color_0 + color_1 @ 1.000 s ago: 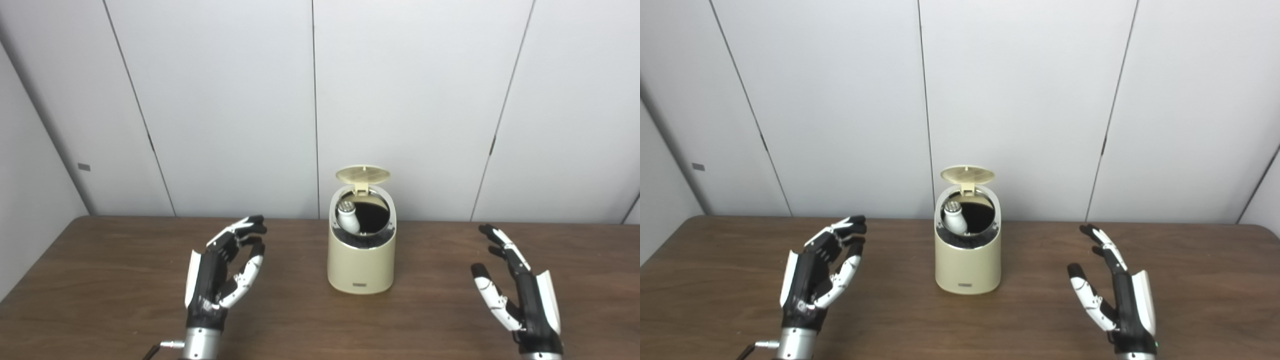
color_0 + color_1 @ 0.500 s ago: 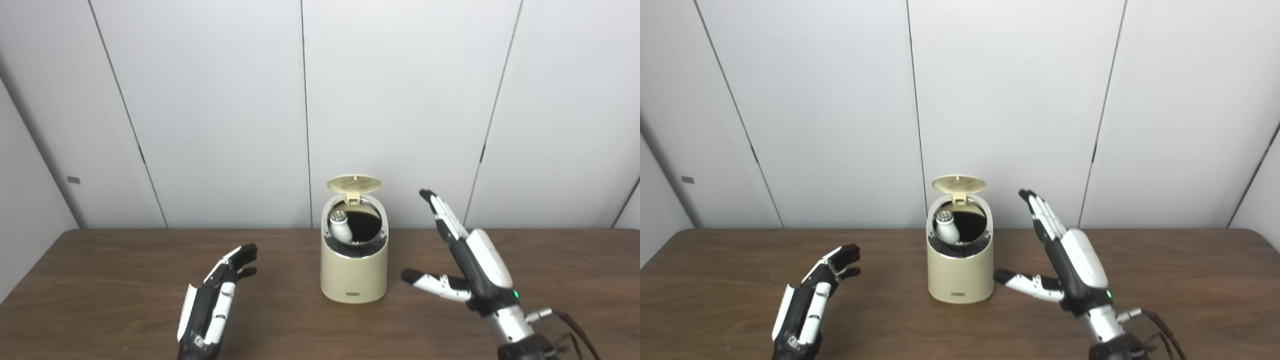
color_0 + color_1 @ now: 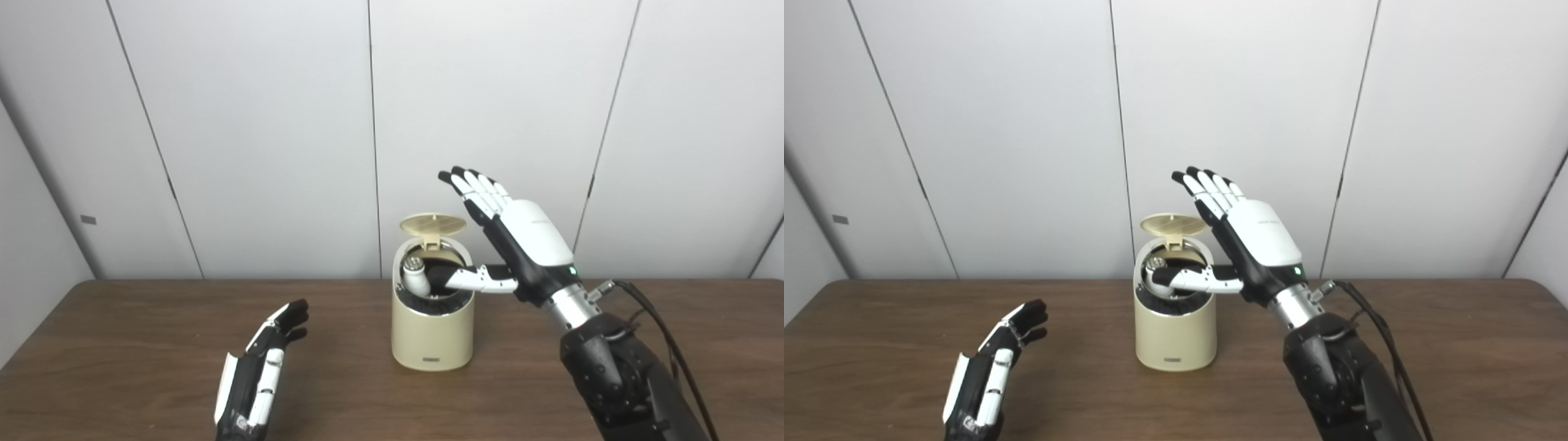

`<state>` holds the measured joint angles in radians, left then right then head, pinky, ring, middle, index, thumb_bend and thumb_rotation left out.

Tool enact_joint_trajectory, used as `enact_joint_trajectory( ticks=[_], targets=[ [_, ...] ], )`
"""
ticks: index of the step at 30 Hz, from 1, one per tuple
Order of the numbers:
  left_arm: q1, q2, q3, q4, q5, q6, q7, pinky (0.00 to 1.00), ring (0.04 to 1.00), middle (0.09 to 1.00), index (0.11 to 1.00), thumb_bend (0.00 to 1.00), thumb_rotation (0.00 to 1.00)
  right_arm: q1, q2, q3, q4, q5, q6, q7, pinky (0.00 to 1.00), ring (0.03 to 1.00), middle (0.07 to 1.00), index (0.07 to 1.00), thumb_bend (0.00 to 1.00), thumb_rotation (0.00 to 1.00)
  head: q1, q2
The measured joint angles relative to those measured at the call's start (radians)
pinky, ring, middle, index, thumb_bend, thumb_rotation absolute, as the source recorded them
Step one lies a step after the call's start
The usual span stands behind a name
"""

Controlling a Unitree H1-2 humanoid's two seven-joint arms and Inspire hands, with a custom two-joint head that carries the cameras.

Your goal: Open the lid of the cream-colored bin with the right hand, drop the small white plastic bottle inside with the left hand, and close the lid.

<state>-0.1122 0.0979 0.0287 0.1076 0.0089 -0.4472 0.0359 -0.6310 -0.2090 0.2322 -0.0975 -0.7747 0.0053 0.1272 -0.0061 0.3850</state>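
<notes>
The cream-colored bin (image 3: 432, 340) stands mid-table with its round lid (image 3: 432, 223) tipped up at the back. The small white plastic bottle (image 3: 415, 277) leans inside the opening, cap end up at the left. My right hand (image 3: 517, 245) is raised beside and above the bin's right side, open, fingers stretched up past the lid and thumb reaching across in front of the opening. My left hand (image 3: 257, 376) is low at the front left of the table, open and holding nothing.
The brown wooden table (image 3: 122, 343) runs the width of the view, backed by a white panelled wall (image 3: 245, 122). A black cable (image 3: 661, 331) trails from my right wrist.
My right hand has risen from table level and swung left to the bin, above its lid. My left hand has sunk toward the front edge. The view shifted slightly.
</notes>
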Motion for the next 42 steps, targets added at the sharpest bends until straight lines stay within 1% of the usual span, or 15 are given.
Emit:
enact_joint_trajectory(
  ticks=[2, 6, 11, 14, 18, 23, 25, 29, 33, 36, 42],
  targets=[
    [0.0, 0.0, 0.0, 0.0, 0.0, 0.0, 0.001, 0.79, 0.842, 0.854, 0.836, 0.29, 0.9, -0.027, 0.0, 0.022, 0.002, -0.023, 0.013, 0.017, 1.0, 1.0, 0.978, 0.943, 0.9, 1.0, 0.0, 0.002],
    [-0.002, -0.001, -0.001, 0.001, 0.0, 0.0, 0.003, 0.8, 0.844, 0.859, 0.836, 0.31, 0.86, -0.073, -0.004, 0.067, 0.026, -0.076, 0.059, 0.096, 1.0, 1.0, 0.927, 0.899, 0.93, 1.0, 0.005, 0.0],
    [-0.003, -0.001, -0.001, 0.003, 0.007, 0.0, 0.013, 0.8, 0.847, 0.86, 0.836, 0.31, 0.84, -0.111, -0.013, 0.098, 0.031, -0.147, 0.122, 0.188, 1.0, 0.997, 0.876, 0.852, 0.97, 1.0, 0.005, -0.003],
    [-0.004, -0.001, -0.003, 0.003, 0.019, 0.0, 0.016, 0.79, 0.848, 0.861, 0.837, 0.32, 0.83, -0.126, -0.013, 0.107, 0.048, -0.172, 0.133, 0.19, 1.0, 0.991, 0.867, 0.844, 0.97, 1.0, 0.005, -0.003],
    [-0.004, -0.001, -0.004, 0.003, 0.025, 0.0, 0.024, 0.79, 0.844, 0.858, 0.835, 0.33, 0.82, -0.132, -0.011, 0.118, 0.088, -0.179, 0.138, 0.189, 1.0, 0.983, 0.873, 0.847, 0.97, 1.0, 0.006, -0.003],
    [-0.004, 0.0, -0.006, 0.003, 0.025, 0.0, 0.031, 0.8, 0.848, 0.859, 0.835, 0.32, 0.82, -0.132, -0.012, 0.118, 0.105, -0.185, 0.148, 0.185, 1.0, 0.993, 0.918, 0.876, 0.97, 1.0, 0.005, -0.005],
    [-0.004, 0.0, -0.006, 0.003, 0.025, 0.0, 0.031, 0.79, 0.845, 0.857, 0.834, 0.32, 0.81, -0.132, -0.011, 0.118, 0.107, -0.192, 0.152, 0.182, 1.0, 0.999, 0.946, 0.906, 0.97, 1.0, 0.005, -0.005],
    [-0.004, 0.0, -0.006, 0.003, 0.025, 0.0, 0.03, 0.79, 0.844, 0.856, 0.829, 0.33, 0.81, -0.132, -0.011, 0.117, 0.108, -0.208, 0.159, 0.171, 1.0, 1.0, 0.968, 0.915, 0.97, 1.0, 0.003, -0.003],
    [-0.004, 0.0, -0.006, 0.003, 0.025, 0.0, 0.03, 0.79, 0.844, 0.855, 0.83, 0.33, 0.82, -0.131, -0.012, 0.116, 0.106, -0.228, 0.191, 0.164, 1.0, 1.0, 0.986, 0.906, 0.95, 1.0, 0.002, -0.003],
    [-0.004, 0.0, -0.006, 0.003, 0.025, 0.0, 0.03, 0.79, 0.842, 0.852, 0.828, 0.34, 0.82, -0.131, -0.014, 0.114, 0.095, -0.241, 0.223, 0.178, 1.0, 1.0, 0.986, 0.903, 0.94, 1.0, 0.002, -0.003],
    [-0.004, 0.0, -0.006, 0.003, 0.025, 0.0, 0.03, 0.79, 0.844, 0.856, 0.831, 0.33, 0.81, -0.12, -0.017, 0.112, 0.058, -0.251, 0.263, 0.198, 1.0, 1.0, 0.957, 0.892, 0.93, 1.0, -0.005, 0.002]
  ],
)
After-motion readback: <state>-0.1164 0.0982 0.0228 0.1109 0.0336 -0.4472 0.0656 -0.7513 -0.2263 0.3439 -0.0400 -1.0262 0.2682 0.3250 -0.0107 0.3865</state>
